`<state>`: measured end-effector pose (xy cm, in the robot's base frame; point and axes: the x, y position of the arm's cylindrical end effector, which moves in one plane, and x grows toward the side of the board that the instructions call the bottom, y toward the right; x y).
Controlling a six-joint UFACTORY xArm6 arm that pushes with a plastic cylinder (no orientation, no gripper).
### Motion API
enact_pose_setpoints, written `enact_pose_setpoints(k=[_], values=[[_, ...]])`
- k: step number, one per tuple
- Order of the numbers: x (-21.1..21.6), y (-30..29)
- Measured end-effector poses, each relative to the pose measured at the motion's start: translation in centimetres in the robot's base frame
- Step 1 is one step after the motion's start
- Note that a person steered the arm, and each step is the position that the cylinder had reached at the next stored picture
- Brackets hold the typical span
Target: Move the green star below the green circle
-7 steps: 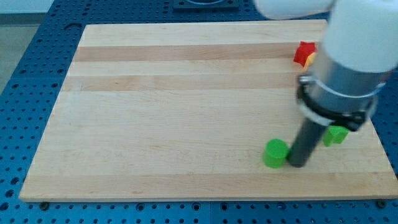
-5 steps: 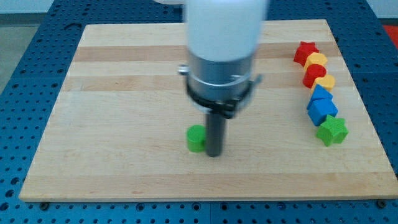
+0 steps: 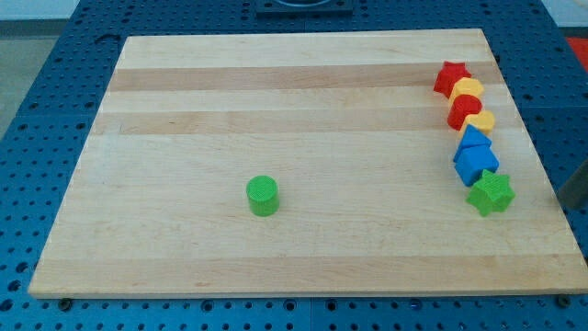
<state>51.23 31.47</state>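
The green circle (image 3: 263, 196) lies on the wooden board (image 3: 184, 92), left of centre and toward the view's bottom. The green star (image 3: 491, 193) lies near the board's right edge, at the bottom end of a column of blocks and far to the right of the circle. Only a dark piece of my rod shows at the view's right edge. Its lower end, my tip (image 3: 567, 208), is just past the board's right edge, to the right of the green star and apart from it.
Above the green star a column of blocks runs up the right side: a blue block (image 3: 475, 162), another blue block (image 3: 474, 138), a yellow block (image 3: 479, 122), a red block (image 3: 465, 110), a yellow block (image 3: 468, 89) and a red star (image 3: 451, 77).
The arm left the middle of the board, and only its rod end shows at the right edge. The green circle ended a little further left. The green star has not moved.
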Motion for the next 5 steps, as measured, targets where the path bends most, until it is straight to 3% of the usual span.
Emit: enact_pose_setpoints(k=[2,5], values=[[-0.5,-7.9],[0.3,-9.8]])
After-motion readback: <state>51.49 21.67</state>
